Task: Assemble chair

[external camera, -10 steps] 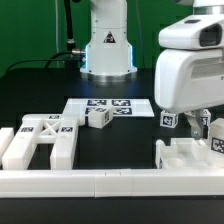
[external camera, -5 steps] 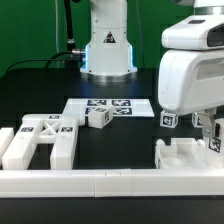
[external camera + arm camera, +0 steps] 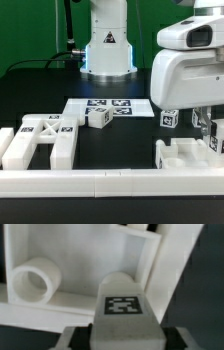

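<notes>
My gripper (image 3: 206, 124) hangs at the exterior view's right, just above the blocky white seat part (image 3: 188, 156). In the wrist view the gripper (image 3: 122, 338) is shut on a long white tagged part (image 3: 123, 303) with a rounded tip. That part points at the seat part's recessed face (image 3: 95, 263), beside a round socket (image 3: 35, 279). The held part's tag shows in the exterior view (image 3: 213, 136). The flat chair frame (image 3: 40, 141) lies at the exterior view's left. A small tagged cube (image 3: 98, 117) sits mid-table, and another tagged piece (image 3: 170, 120) is beside my gripper.
The marker board (image 3: 112, 105) lies flat behind the cube. A long low white border rail (image 3: 100, 184) runs along the front edge. The robot base (image 3: 107, 45) stands at the back, with a black cable at its left.
The arm has turned its wrist slightly in place, now holding the tagged part. The loose parts have not moved.
</notes>
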Tool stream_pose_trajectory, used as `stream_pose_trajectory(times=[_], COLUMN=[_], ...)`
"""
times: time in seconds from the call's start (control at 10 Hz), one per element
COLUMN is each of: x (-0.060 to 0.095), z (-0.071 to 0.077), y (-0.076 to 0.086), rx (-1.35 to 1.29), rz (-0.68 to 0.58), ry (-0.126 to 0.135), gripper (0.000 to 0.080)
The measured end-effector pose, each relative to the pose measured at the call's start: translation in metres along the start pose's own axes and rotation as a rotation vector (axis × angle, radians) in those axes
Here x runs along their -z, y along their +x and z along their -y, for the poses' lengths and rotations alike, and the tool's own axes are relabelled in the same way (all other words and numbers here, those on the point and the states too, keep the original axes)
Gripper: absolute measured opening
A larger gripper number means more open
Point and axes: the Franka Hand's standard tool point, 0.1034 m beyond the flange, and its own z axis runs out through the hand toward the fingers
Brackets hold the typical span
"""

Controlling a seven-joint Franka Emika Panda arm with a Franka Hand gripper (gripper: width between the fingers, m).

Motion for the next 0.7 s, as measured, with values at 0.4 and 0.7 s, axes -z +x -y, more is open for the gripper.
stream_pose_trajectory(times=[0.4,0.7], x=[0.0,0.001], z=[-0.012,-0.023], y=[-0.001,-0.002], rx=[-0.442,-0.6], rz=[0.003,0.004], ry=[-0.008,-0.034], gripper=[0.0285,0.0287])
